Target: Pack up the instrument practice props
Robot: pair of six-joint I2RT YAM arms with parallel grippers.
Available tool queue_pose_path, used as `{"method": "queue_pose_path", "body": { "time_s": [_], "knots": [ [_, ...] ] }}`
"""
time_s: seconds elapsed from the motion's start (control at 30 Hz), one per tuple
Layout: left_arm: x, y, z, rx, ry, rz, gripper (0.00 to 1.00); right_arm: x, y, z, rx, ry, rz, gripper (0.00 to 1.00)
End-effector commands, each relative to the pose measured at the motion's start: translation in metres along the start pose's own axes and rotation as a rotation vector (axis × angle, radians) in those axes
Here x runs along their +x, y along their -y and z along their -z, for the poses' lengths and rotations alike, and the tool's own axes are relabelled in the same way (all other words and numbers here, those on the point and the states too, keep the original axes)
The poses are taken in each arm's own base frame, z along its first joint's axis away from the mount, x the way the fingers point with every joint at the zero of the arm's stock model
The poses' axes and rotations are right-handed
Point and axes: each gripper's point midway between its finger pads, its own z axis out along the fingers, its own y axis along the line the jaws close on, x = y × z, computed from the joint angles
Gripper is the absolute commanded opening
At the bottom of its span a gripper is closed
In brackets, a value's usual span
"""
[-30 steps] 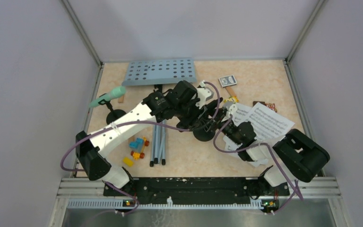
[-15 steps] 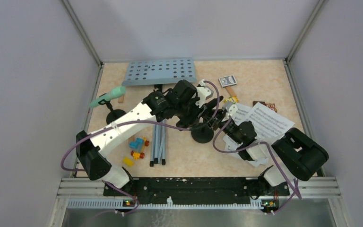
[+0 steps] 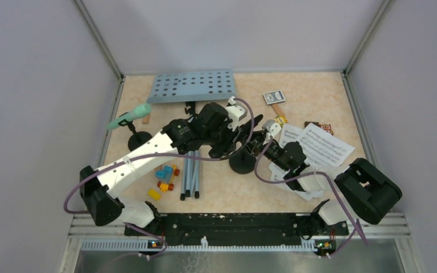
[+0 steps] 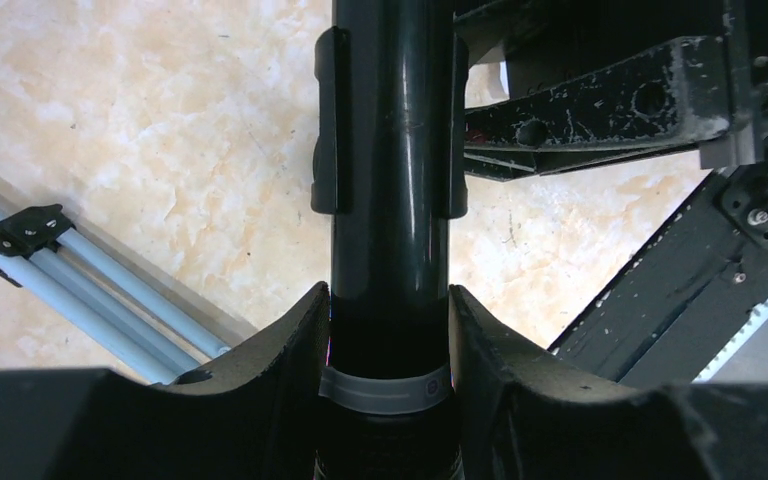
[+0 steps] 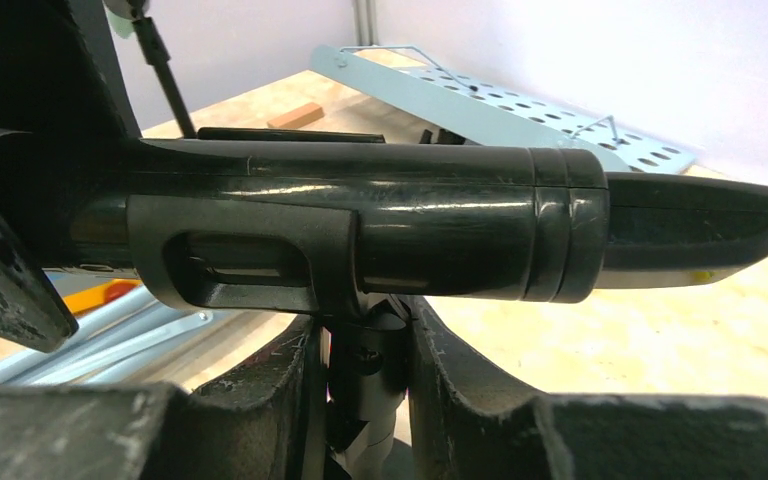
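**Left pincer**: both fingers are closed against the barrel of the black microphone. No gap shows on either side.

**Right pincer**: closed on the stem of the mic holder, directly beneath the clip that cradles the microphone.

**Location:** the microphone lies level in the clip. In the overhead view, the holder's round base stands near the middle of the surface. It sits between the tripod pole and the sheet-music pages.

**Handling, as judged:**
- The barrel looks rigid, glossy and smooth, so it is probably light but slippery. Grip it across the plain cylindrical section beside the clip, not on the tapered end.
- The clip appears to hold by spring friction, so expect resistance followed by a sudden release.
- The holder is likely bottom-heavy. Bracing the stem, as the right pincer does, should keep the base from tipping or dragging.

**Other props:**
- The mint-green microphone rests in a second holder near the left edge.
- The music desk lies along the far edge.
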Motion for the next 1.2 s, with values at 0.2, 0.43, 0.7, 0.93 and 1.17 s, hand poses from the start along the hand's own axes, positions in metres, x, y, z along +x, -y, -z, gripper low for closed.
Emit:
{"method": "queue_pose_path", "body": {
  "time_s": [0.2, 0.43, 0.7, 0.93, 1.17],
  "knots": [
    [0.058, 0.007, 0.073, 0.005, -0.055, 0.167, 0.0, -0.026, 0.08, 0.0, 0.341, 0.077, -0.026, 0.0],
    [0.084, 0.017, 0.081, 0.064, -0.084, 0.213, 0.0, -0.024, 0.091, 0.0, 0.364, 0.059, 0.032, 0.0],
    [0.087, 0.021, 0.102, 0.085, -0.026, 0.257, 0.0, -0.03, 0.094, -0.002, 0.34, 0.064, 0.05, 0.0],
    [0.074, 0.016, 0.084, 0.061, 0.124, 0.41, 0.0, -0.034, 0.086, -0.003, 0.295, 0.067, 0.054, 0.0],
    [0.07, -0.018, 0.028, -0.097, 0.297, 0.674, 0.0, -0.032, 0.075, -0.003, 0.241, 0.048, 0.04, 0.0]
  ]
}}
